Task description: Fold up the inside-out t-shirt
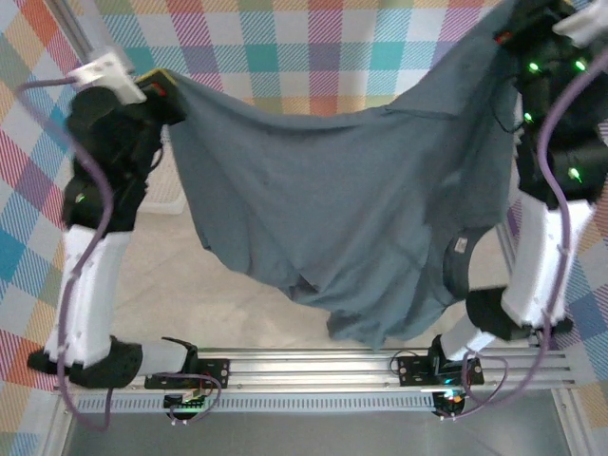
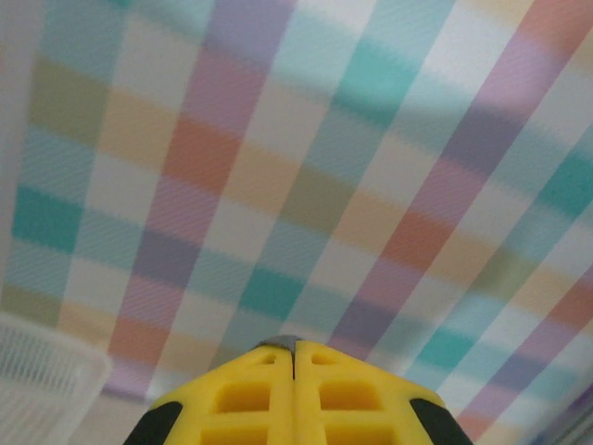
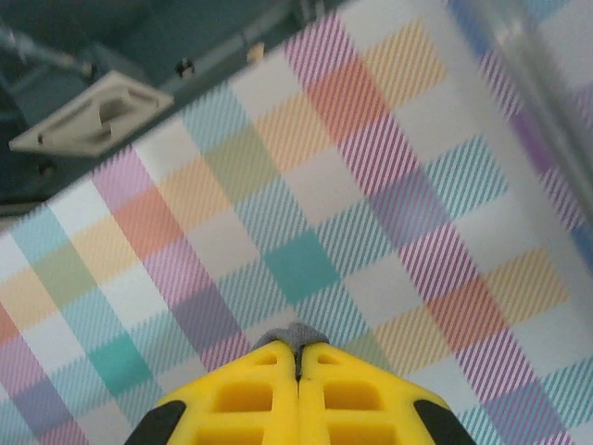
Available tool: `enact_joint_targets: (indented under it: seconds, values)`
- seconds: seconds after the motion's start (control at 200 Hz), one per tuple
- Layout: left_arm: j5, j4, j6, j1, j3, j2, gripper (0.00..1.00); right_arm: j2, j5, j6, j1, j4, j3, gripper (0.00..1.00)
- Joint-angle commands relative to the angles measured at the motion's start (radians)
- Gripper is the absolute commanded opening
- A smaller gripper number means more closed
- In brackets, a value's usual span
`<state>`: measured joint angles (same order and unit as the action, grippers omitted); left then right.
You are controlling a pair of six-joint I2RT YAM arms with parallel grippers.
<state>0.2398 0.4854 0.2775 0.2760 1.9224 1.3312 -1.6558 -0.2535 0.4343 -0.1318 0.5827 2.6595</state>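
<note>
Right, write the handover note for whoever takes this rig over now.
Left tool: shut, pinching one edge of the t-shirt.
Right tool: shut, pinching the other end.
Where: it hangs spread between the two raised tools, above the pale table, with its lower edge sagging toward the near rail.
Done: picked up and stretched out in the air.
Left: lay it flat, then make the folds; none visible yet.

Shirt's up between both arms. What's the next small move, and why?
Probably lower both together toward the table. The t-shirt hangs spread between the left gripper and right gripper, both shut on its edge, lower end bunched and dangling; laying it down should flatten it.
</note>
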Motion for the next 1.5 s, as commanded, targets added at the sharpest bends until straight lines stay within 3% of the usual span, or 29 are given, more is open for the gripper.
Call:
enact_joint_targets:
  seconds: [0.0, 0.16, 0.275, 0.635, 0.8, 1.02, 1.16, 1.34, 1.5]
  values:
    - [-0.064, -0.024, -0.033, -0.015, 0.001, -0.077, 0.0, 0.028, 0.102, 0.042, 0.005, 0.045, 0.077, 0.0]
    - [-0.056, -0.084, -0.103, -0.016, -0.043, -0.16, 0.0, 0.15, 0.143, 0.123, 0.004, -0.123, -0.08, 0.0]
    - [-0.036, -0.043, -0.126, -0.017, -0.025, -0.153, 0.0, 0.141, 0.164, 0.154, 0.004, -0.106, -0.06, 0.0]
    - [-0.182, -0.132, -0.107, -0.017, -0.048, -0.242, 0.0, 0.195, 0.251, 0.173, 0.004, -0.106, -0.059, 0.0]
    - [-0.164, -0.102, -0.121, -0.017, -0.036, -0.216, 0.0, 0.214, 0.242, 0.168, 0.004, -0.109, -0.114, 0.0]
    - [-0.15, -0.18, -0.19, -0.021, 0.03, -0.013, 0.0, 0.048, 0.203, 0.069, 0.004, -0.161, -0.01, 0.0]
    - [-0.172, -0.302, -0.175, -0.06, 0.161, 0.167, 0.0, -0.078, 0.189, -0.033, 0.004, -0.346, 0.051, 0.0]
    - [-0.275, -0.24, -0.068, -0.136, 0.559, 0.459, 0.0, -0.235, 0.141, -0.121, 0.008, -0.486, 0.189, 0.0]
    - [-0.332, -0.318, -0.024, -0.163, 0.729, 0.611, 0.0, -0.275, 0.145, -0.115, 0.026, -0.593, 0.196, 0.0]
